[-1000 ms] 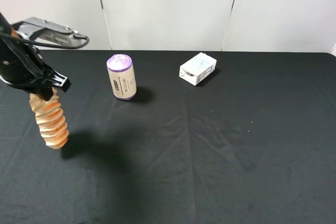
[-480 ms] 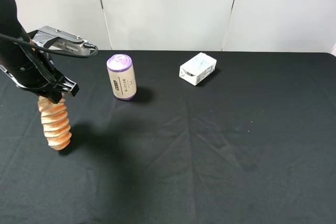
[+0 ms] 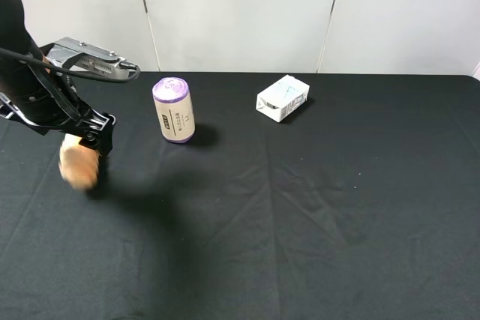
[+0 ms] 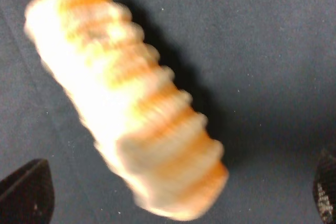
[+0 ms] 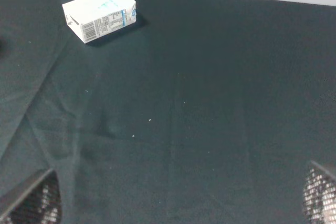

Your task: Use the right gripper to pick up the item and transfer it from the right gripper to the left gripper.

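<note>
Since half a second ago the item (image 3: 77, 168) has dropped out of the left hand (image 3: 91, 137) and now shows only as a blur just below it, probably falling or just landed on the table (image 3: 315, 215). Its long axis lies slantwise between that hand's spread fingertips (image 4: 26, 195). The right hand (image 5: 178, 203) also stands open, well apart.

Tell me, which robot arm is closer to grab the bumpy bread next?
Probably the left. The left gripper is open right above the bread roll, which looks blurred, apparently loose below its fingertips. The right gripper is also open, but its view shows only black cloth and the white carton.
</note>
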`<move>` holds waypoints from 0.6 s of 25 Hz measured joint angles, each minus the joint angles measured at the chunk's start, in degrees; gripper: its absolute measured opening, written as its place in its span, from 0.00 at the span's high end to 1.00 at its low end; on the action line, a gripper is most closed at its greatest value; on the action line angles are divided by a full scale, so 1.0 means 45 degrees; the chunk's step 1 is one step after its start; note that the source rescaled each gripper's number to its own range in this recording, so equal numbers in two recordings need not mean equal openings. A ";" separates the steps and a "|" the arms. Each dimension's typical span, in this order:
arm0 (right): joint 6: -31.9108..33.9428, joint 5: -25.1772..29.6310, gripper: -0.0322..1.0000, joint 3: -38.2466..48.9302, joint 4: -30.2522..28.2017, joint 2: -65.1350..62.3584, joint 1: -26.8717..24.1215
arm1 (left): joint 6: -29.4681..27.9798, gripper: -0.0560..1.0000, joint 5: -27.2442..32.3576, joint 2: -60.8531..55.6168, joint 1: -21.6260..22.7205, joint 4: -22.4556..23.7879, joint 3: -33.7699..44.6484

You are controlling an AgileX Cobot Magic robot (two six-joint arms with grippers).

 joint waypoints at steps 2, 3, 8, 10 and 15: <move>0.0000 0.0000 0.00 0.0000 0.0000 0.0000 0.0000 | 0.0000 0.00 0.0125 -0.0026 0.0000 0.0000 -0.0086; 0.0000 0.0000 0.00 0.0000 0.0000 0.0000 0.0000 | 0.0000 0.00 0.0175 -0.0052 0.0000 0.0000 -0.0172; 0.0000 0.0000 0.00 0.0000 0.0000 0.0000 0.0000 | 0.0000 0.00 0.0584 -0.0424 0.0000 0.0004 -0.0682; 0.0000 0.0000 0.00 0.0000 0.0000 0.0000 0.0000 | 0.0000 0.00 0.0962 -0.0487 0.0000 0.0004 -0.0941; 0.0000 0.0000 0.00 0.0000 0.0000 0.0000 0.0000 | 0.0000 0.00 0.2173 -0.0485 0.0000 0.0004 -0.1794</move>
